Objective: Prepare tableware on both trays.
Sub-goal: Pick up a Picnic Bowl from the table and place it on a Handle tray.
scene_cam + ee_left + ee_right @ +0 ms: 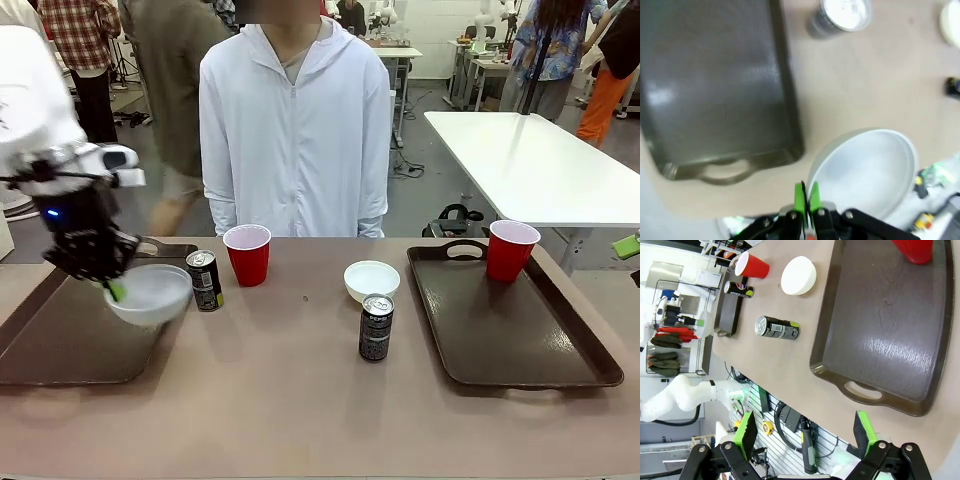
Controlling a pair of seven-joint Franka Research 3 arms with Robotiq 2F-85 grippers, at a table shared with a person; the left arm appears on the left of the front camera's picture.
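Your left gripper (113, 289) pinches the bowl (155, 296) by its rim, probably bound for the left tray (60, 342) (right gripper (804, 426) gapes wide)

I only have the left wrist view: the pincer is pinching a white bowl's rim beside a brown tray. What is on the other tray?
Observer: Just one red cup, upright at the far end of the right tray.
Operator: And the right pincer?
Observer: The right pincer is open and holds nothing, up above the near end of that tray.
Operator: Where is the second cup?
Observer: The other red cup stands on the table in front of the person, beside a black can.
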